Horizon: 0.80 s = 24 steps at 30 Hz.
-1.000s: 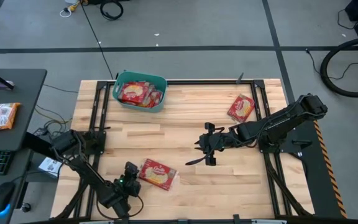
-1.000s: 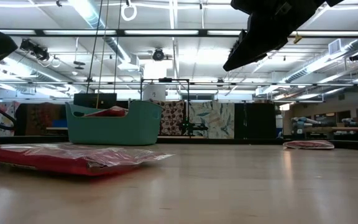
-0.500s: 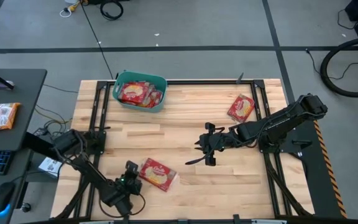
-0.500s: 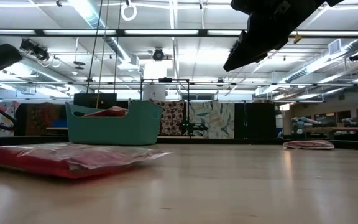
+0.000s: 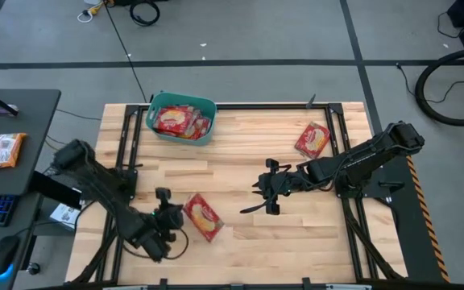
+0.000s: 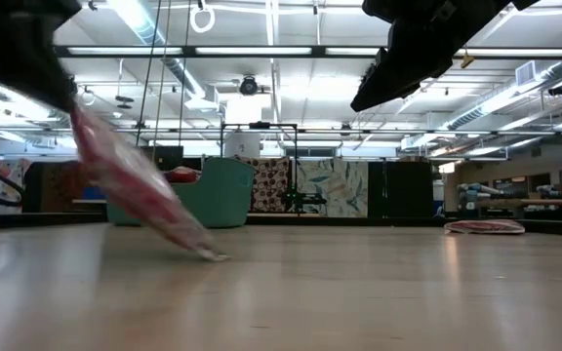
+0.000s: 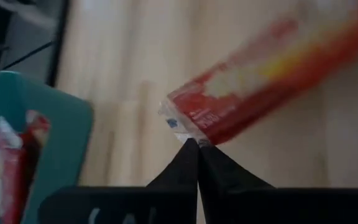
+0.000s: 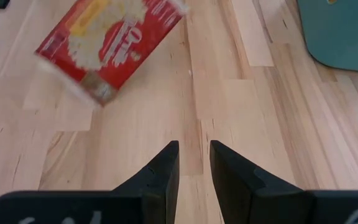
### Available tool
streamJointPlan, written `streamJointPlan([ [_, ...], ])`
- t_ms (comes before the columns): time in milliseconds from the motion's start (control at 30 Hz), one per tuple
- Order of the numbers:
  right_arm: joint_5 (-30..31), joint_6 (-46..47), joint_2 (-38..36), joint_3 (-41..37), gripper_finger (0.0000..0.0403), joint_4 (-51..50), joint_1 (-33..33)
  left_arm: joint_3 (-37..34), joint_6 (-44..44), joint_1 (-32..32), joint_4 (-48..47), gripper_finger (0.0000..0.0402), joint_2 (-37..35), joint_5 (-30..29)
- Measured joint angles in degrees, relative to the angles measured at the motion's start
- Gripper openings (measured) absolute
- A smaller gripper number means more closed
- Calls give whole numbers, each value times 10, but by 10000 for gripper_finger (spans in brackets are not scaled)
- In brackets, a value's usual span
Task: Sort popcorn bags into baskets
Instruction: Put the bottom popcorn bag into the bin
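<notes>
Pickup under way at the lower left of the overhead frame: the left pincer has its fingers pressed together on the near corner of a red popcorn bag, and the table-level view shows that bag hanging at a steep slant from its held end, the far tip just at the wood. So this reads as the lift-and-carry step, one packet in hand.

Next up, by my read: raise the bag fully off the surface, swing it toward the upper left of the overhead frame and let go over the teal basket, which already holds several red packets. A corner pinch on a floppy packet is a thin grip, so a slip or a swinging bag catching the basket rim is the thing to watch.

Over to the right arm: its pincer waits above the middle of the surface, fingers spread with a clear gap between them and holding nothing. One more popcorn bag lies flat near the upper right corner of the surface, well apart from everything.

Path check: the wood between the held bag and the basket looks bare, and the right arm sits off to the side of that line. A desk with loose packets stands beyond the left edge.
</notes>
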Motion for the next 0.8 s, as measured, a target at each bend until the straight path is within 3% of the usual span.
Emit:
streamJointPlan([
  [200, 0, -4, 0, 0, 96, 0, 0, 0, 33, 67, 7, 1, -72, -33],
  [800, 0, -6, 0, 0, 96, 1, 0, 0, 373, 299, 223, 1, -226, -28],
])
